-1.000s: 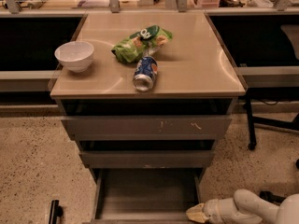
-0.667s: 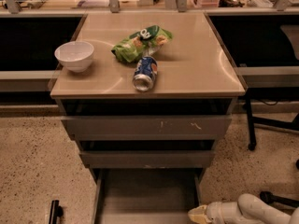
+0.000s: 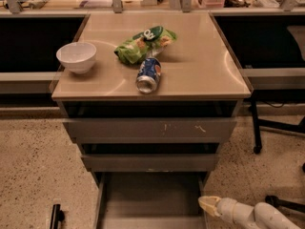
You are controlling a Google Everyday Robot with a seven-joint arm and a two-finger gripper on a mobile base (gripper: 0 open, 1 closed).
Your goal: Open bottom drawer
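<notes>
Bottom drawer [image 3: 151,194] stands well out below the two upper fronts, grey interior exposed. Gripper [image 3: 208,205] sits just beside its right edge, closed, holding nothing. Judgement: opening nearly complete; next, back away clear.

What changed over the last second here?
The gripper shifted slightly right and up in the picture, beside the right edge of the bottom drawer; nothing visibly grasped or released. The drawer came out a little further than before; the bowl, green bag and can on top did not move.
</notes>
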